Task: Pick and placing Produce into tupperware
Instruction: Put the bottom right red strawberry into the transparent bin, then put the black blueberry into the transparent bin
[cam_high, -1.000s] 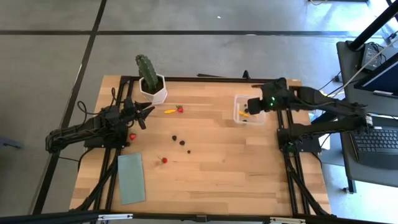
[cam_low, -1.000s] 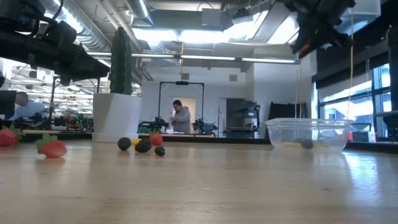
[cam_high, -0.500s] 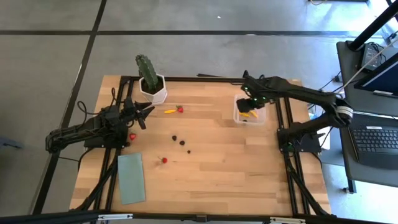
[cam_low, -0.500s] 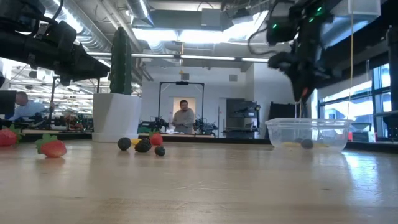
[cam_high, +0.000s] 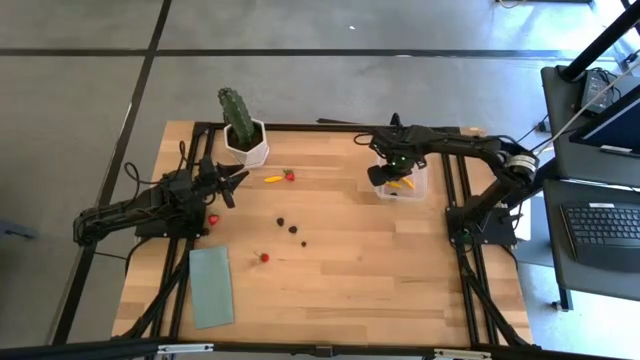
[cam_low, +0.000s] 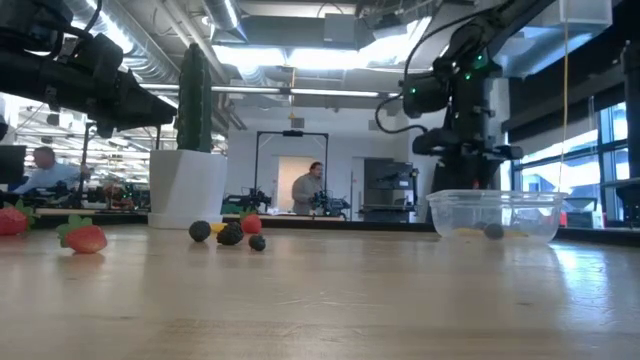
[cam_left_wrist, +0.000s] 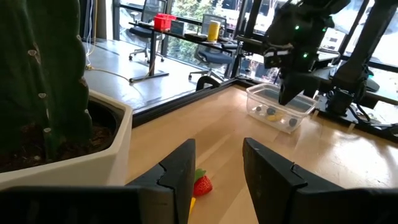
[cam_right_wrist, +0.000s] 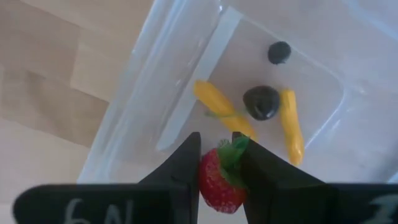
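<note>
The clear tupperware (cam_high: 403, 180) stands near the table's right far corner and holds two yellow pieces (cam_right_wrist: 217, 102) and two dark berries (cam_right_wrist: 262, 102). My right gripper (cam_high: 384, 173) hangs over its left wall, shut on a red strawberry (cam_right_wrist: 219, 181); the low view shows that gripper (cam_low: 461, 160) above the tupperware (cam_low: 495, 216). My left gripper (cam_high: 231, 181) waits open beside the white cactus pot (cam_high: 246, 141). Loose produce lies on the table: a yellow piece (cam_high: 272, 179), strawberries (cam_high: 289, 176) (cam_high: 264, 257) (cam_high: 213, 219) and dark berries (cam_high: 293, 229). My right gripper pinches the strawberry by its red sides (cam_right_wrist: 205, 180) between the two fingers. The fingers come from above, pointing down. The berry is lifted clear over the tupperware's left wall (cam_right_wrist: 186, 93), its green leafy end (cam_right_wrist: 234, 149) pointing down at the container.
A flat green pad (cam_high: 210, 287) lies near the table's left near corner. The tall cactus (cam_low: 194, 98) rises from its pot at the far left. Bare wood stretches across the table's middle and near side. A person (cam_low: 309, 190) moves in the room behind.
My right gripper has swung from above the tupperware's right side toward the table's left, turning about and sinking lower, and now hangs over the container's left wall. The tupperware and the loose produce have stayed where they were.
</note>
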